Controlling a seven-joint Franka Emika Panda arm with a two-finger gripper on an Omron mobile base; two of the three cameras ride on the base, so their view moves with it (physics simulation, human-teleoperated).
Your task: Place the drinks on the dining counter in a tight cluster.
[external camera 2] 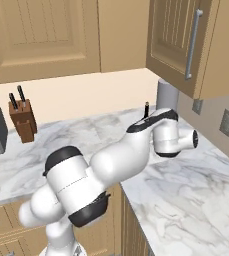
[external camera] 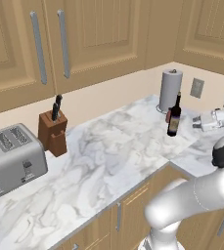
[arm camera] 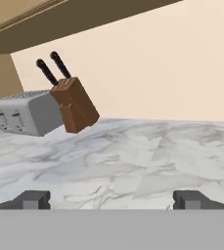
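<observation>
A grey toaster [external camera: 11, 158] sits just beside a wooden knife block [external camera: 53, 132] on the marble surface [external camera: 113, 156]; a paper-towel roll [external camera: 170, 90] stands upright near the wall.

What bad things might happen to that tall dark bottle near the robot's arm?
1. The tall dark wine bottle with a pale label stands upright on the white veined marble counter, close to the white robot arm, so a wide swing might tip it.
2. A small reddish bottle sits right beside it and could be bumped too.
3. The open gripper faces the brown wooden knife block, away from the bottles.
</observation>
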